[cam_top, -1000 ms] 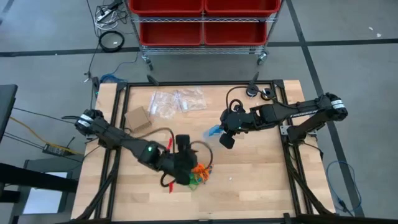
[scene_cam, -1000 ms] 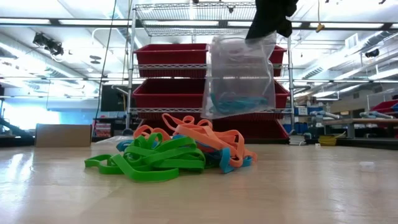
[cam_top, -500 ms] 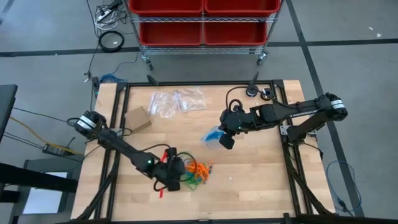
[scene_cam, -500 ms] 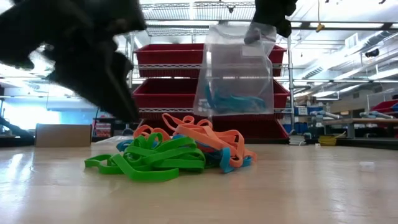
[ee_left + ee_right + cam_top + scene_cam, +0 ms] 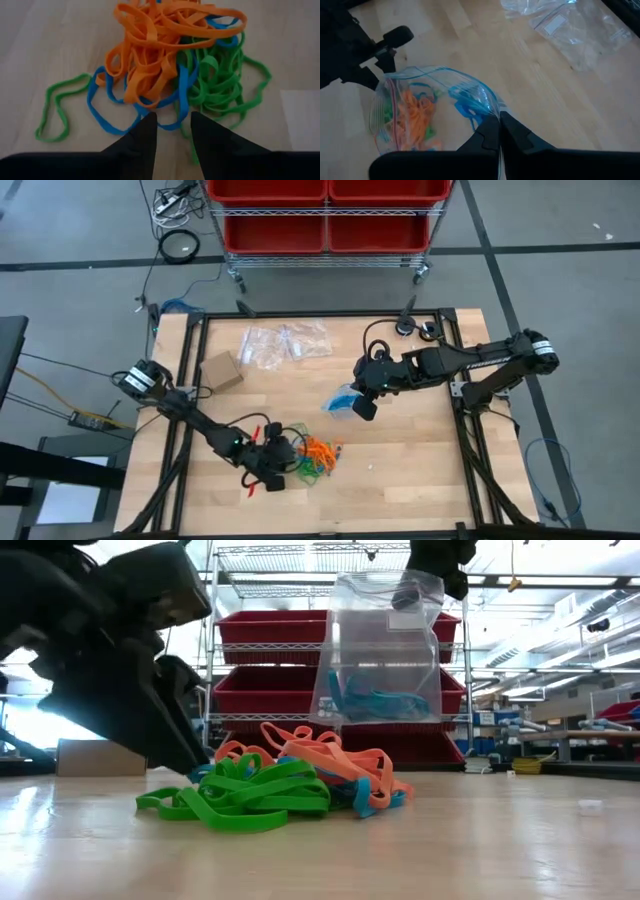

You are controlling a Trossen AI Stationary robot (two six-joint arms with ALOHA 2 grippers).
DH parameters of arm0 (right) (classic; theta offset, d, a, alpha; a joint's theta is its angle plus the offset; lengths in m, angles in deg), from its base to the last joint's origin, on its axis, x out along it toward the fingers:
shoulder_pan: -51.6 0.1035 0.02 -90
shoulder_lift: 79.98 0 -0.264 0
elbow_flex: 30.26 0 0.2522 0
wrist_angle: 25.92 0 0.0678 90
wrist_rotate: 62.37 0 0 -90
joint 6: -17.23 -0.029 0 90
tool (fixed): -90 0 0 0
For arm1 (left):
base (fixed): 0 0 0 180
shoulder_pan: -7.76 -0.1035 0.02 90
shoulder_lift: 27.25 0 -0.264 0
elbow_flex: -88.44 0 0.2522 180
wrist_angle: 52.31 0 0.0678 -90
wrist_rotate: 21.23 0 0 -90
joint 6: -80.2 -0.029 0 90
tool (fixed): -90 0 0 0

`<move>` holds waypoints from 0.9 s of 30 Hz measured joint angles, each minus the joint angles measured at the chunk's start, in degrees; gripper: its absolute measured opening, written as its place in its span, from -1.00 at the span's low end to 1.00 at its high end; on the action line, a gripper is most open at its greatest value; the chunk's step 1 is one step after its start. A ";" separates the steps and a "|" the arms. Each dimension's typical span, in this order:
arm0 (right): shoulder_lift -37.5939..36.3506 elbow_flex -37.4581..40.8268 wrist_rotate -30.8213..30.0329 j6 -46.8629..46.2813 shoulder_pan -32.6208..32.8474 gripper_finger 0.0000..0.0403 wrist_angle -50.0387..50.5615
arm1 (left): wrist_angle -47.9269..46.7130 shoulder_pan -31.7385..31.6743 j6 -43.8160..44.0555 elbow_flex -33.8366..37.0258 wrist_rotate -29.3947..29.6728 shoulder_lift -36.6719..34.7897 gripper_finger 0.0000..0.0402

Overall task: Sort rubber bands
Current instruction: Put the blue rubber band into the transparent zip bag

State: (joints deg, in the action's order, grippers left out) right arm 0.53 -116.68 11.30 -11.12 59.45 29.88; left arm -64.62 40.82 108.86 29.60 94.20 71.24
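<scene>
A tangled pile of orange, blue and green rubber bands (image 5: 315,455) (image 5: 290,790) lies on the wooden table. My left gripper (image 5: 172,120) (image 5: 274,468) is low at the pile's near-left side and open. Its fingertips stand on either side of a blue band's loop (image 5: 167,126); whether they touch it I cannot tell. My right gripper (image 5: 498,125) (image 5: 362,406) hangs above the table's middle, shut on a clear plastic bag (image 5: 380,650) (image 5: 343,397) with a few blue bands (image 5: 375,700) at its bottom. My right gripper pinches the bag's upper edge (image 5: 487,107), near one top corner (image 5: 425,585), between its two fingers. The fingers slant downward from the table's right. The bag hangs below them, clear of the table, with the blue bands sagging in its bottom.
Several empty clear bags (image 5: 285,343) and a small cardboard box (image 5: 222,370) lie at the table's far left. Black cables and small parts (image 5: 405,328) sit at the far edge. A wire cart with red bins (image 5: 325,215) stands beyond the table.
My left gripper has come down from above the pile to just over the table, shifting toward the near-left edge, so that it now points at the pile from that side. The bag has swung a little under my still right gripper.
</scene>
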 joint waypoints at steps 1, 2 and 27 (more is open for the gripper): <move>0.00 0.00 0.00 0.00 0.00 -1.00 0.02 | 0.57 -0.08 -0.39 0.00 0.08 0.43 -0.40; 0.00 0.00 0.00 0.00 0.00 -1.00 0.00 | 0.72 -0.26 -1.13 0.00 0.07 0.86 -0.41; 0.00 -0.02 -0.03 0.20 0.00 -1.00 -0.24 | -13.67 -0.68 -15.15 -19.62 0.02 2.35 -0.99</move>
State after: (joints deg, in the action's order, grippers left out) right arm 0.53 -116.71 11.26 -10.93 59.45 29.65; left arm -78.30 40.14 93.71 9.98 94.22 73.59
